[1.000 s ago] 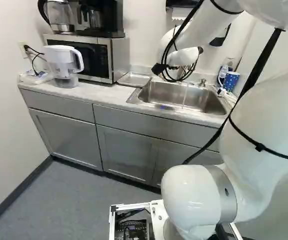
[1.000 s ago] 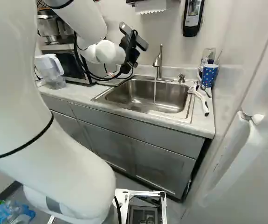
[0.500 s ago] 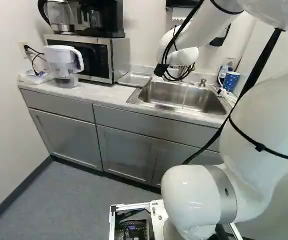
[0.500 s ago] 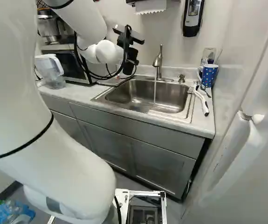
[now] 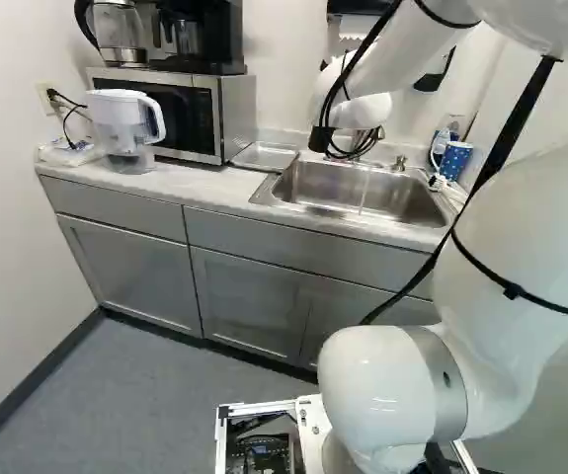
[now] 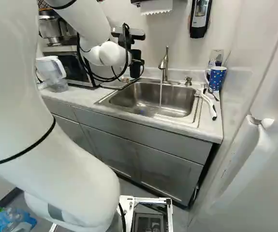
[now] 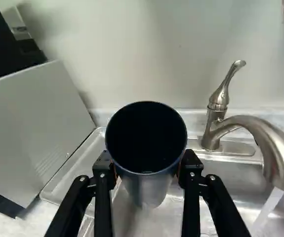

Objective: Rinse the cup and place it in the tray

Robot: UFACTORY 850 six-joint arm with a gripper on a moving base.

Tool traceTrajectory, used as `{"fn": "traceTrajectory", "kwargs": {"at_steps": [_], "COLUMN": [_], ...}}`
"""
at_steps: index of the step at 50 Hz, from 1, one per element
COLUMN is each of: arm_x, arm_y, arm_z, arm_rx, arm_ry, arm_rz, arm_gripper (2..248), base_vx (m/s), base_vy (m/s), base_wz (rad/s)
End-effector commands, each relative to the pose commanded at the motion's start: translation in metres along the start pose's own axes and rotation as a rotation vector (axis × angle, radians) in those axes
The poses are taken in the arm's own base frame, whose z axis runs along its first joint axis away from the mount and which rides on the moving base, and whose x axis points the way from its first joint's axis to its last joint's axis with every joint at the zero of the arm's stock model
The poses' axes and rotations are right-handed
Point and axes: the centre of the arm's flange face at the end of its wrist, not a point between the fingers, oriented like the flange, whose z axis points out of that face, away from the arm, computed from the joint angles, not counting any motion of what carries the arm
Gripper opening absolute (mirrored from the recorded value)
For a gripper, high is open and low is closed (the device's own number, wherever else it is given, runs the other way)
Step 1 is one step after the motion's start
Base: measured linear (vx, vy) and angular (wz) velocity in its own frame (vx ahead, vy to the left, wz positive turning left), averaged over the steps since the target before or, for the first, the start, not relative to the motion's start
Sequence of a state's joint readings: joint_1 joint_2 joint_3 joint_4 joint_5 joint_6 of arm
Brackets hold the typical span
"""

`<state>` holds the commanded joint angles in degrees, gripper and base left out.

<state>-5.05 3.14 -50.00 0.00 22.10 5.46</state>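
Observation:
In the right base view my black gripper is at the sink's back left corner, left of the faucet; cup and gripper blend together there. The wrist view has the gripper shut on a dark cup, one finger on each side and the open mouth toward the camera. It looks upright, over the sink's edge beside the metal tray. That tray lies between microwave and sink. Water runs from the faucet into the sink, away from the cup.
The microwave and a white pitcher stand beside the tray. At the sink's other side are a blue dotted mug and a white-handled brush. A soap dispenser hangs on the wall.
My wrist has turned, bringing the tilted gripper and the cup in it to a more upright stand, with a small shift at the sink's back left. The base has not moved.

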Motion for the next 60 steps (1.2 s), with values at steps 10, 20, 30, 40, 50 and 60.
{"fn": "traceTrajectory", "kwargs": {"at_steps": [10, 20, 30, 40, 50, 60], "arm_x": [0.000, 0.000, 0.001, 0.003, 0.005, 0.007], "arm_y": [0.000, 0.000, -0.003, -0.016, -0.030, -0.044], "arm_z": [0.000, 0.000, 0.003, 0.015, 0.028, 0.042], "arm_rx": [0.000, 0.000, 0.006, 0.029, 0.054, 0.078], "arm_ry": [0.000, 0.000, -0.001, -0.002, -0.003, -0.004], "arm_rz": [-0.084, -0.084, -0.086, -0.092, -0.098, -0.104], "arm_gripper": [126, 126, 126, 126, 126, 126], "base_vx": [0.000, 0.000, 0.000, 0.000, 0.000, 0.000], "base_vy": [0.000, 0.000, 0.000, 0.000, 0.000, 0.000], "base_wz": [0.000, 0.000, 0.000, 0.000, 0.000, 0.000]}}
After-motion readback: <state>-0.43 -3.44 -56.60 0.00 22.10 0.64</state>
